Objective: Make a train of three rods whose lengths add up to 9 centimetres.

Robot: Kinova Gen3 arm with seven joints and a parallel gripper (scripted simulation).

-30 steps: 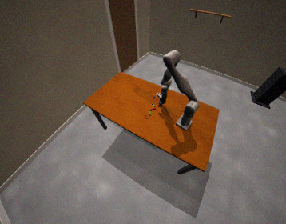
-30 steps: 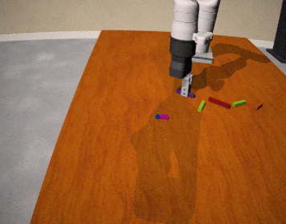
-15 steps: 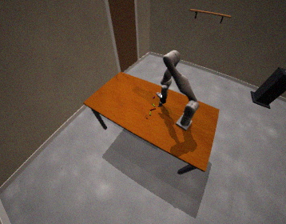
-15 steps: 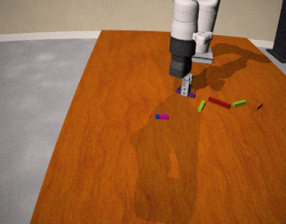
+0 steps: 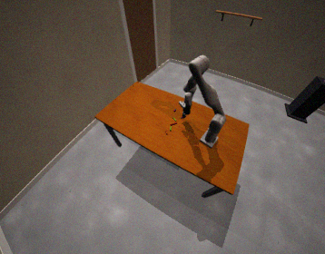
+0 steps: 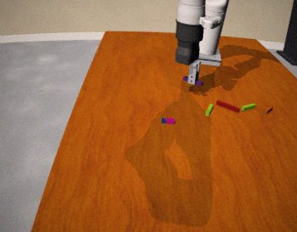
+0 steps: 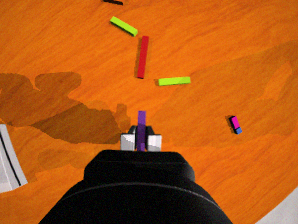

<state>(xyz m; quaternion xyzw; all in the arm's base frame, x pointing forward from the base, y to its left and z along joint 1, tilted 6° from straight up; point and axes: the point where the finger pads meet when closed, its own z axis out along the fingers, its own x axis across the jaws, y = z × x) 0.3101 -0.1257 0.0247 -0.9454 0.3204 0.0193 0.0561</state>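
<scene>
Between the two fingertips of the gripper (image 5: 183,116) (image 6: 193,74) (image 7: 141,142), the purple rod (image 6: 199,83) (image 7: 142,119) was clasped across its sides, the fingers drawn in to its narrow width with only a small opening between them. It lay level and looked raised above the table (image 5: 130,104) (image 6: 98,166) (image 7: 225,30), its length pointing forward from the tool in the wrist view.

Off to the right of the tool in that view, well apart from it, the magenta rod (image 6: 170,121) (image 7: 235,121) and the blue rod (image 6: 163,120) (image 7: 238,131) lay end to end, in one short line, the blue one at the end closer to the tool's rear. Whether a hair's gap parted them could not be told.

Ahead of the tool and slightly right, the nearer lime rod (image 6: 209,109) (image 7: 174,81) lay crosswise to the held rod. Straight ahead stood out the red rod (image 6: 227,106) (image 7: 143,57), pointing roughly along the purple one. Beyond its far end, ahead and a little left, the farther lime rod (image 6: 248,107) (image 7: 124,26) lay slanted. Farthest ahead was a small dark-looking rod (image 6: 270,110) (image 7: 113,2), its colour too shaded to name for sure.
</scene>
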